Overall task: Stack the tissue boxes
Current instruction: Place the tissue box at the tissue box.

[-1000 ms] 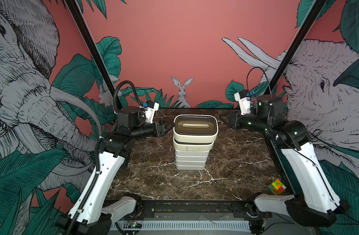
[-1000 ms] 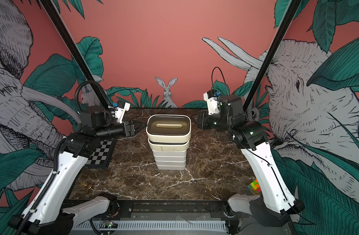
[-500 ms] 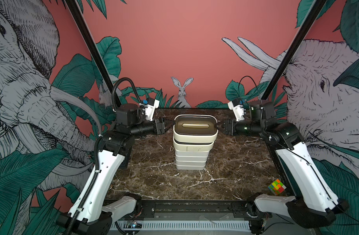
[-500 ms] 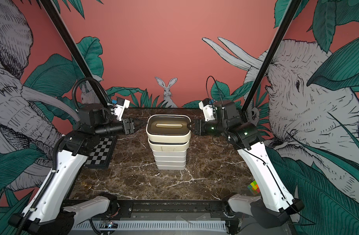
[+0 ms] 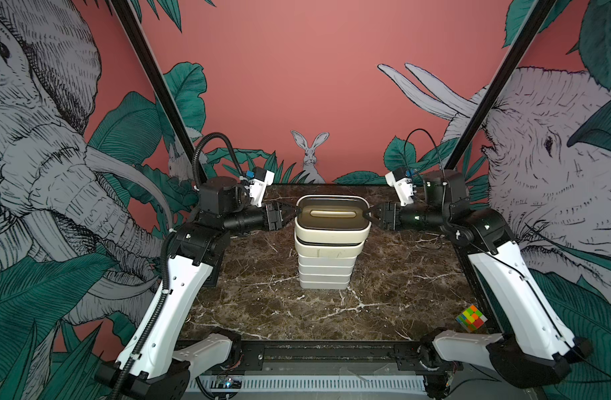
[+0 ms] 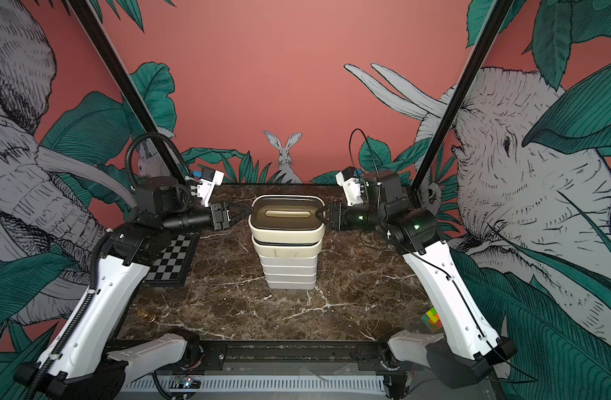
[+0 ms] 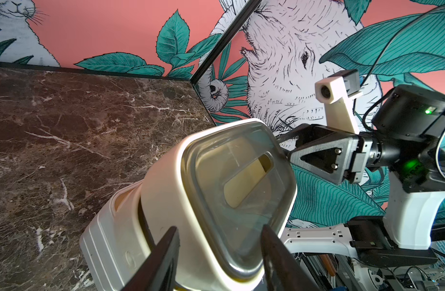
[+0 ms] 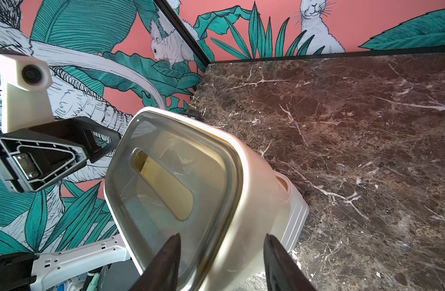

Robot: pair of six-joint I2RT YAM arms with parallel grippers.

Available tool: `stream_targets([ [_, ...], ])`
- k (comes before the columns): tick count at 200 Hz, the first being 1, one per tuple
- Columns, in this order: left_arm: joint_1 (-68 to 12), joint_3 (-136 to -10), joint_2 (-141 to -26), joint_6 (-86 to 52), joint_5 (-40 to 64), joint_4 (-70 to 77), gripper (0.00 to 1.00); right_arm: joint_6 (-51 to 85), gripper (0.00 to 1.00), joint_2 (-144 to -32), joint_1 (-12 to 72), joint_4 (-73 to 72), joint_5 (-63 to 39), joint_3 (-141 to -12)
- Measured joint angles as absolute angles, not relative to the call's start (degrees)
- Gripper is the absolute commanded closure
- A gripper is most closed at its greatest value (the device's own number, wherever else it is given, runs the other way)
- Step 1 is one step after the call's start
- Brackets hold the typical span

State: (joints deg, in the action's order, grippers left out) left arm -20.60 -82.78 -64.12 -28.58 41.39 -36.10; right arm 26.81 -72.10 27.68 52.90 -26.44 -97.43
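Centrally, six stacked tissue boxes (image 5: 326,265), left hand (image 5: 297,210) spread, right hand (image 5: 369,210) spread, both at top box (image 5: 331,231)

Tissue boxes (image 5: 326,263): smooth, semi-gloss white plastic. Table (image 5: 262,311): polished brown veined marble.

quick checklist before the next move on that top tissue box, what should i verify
1. left tool at one end of top tissue box: ok, it straddles the rim.
2. right tool at the opposite end: ok.
3. either tool clamped firmly: cannot tell.
4. top tissue box seated flat on lower boxes: cannot tell.
5. lower boxes stacked straight: ok.
6. cube and checkerboard well apart from the stack: ok.
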Motion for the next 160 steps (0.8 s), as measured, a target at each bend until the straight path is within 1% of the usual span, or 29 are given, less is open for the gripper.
stream_targets([
  [160,-21.1,-82.8,-64.1,-27.4,41.1,-38.3,0.44,26.8,0.49,-73.5,27.7,52.6,-29.6,-97.4],
])
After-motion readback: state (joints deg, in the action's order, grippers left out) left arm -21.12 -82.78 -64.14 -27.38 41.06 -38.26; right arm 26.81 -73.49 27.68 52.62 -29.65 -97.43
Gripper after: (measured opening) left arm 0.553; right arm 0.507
